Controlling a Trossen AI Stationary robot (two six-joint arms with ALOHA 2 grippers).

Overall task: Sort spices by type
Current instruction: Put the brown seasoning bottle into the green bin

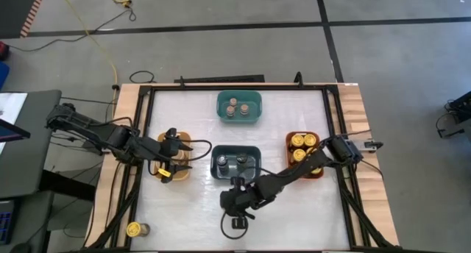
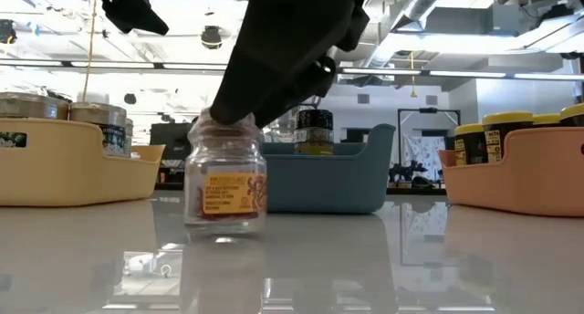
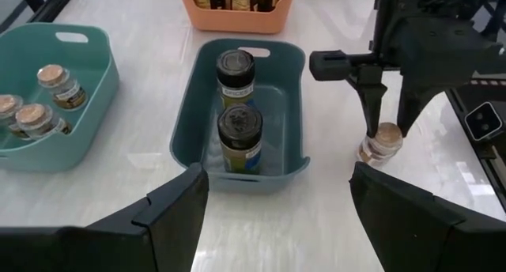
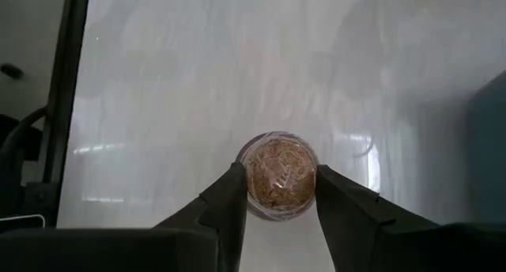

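A small clear spice jar with a brown cork top stands near the table's front edge, in front of the dark-blue bin. My right gripper is part open around it from above; it also shows in the high view. My left gripper hangs open over the yellow bin at the table's left, with nothing between its fingers. The dark-blue bin holds two dark-lidded jars. The teal bin holds three cork-topped jars. The orange bin holds yellow-lidded jars. My right gripper is not yet pinching the jar's cork top, which is between its two fingers, one on each side. The fingers come from above, slanting down. The jar stands upright, and its base appears to rest on the table.
One yellow-lidded jar sits alone at the table's near left corner. Tan-topped jars stand in the yellow bin. A black frame runs around the white table top. Bare table lies between the bins and the front edge.
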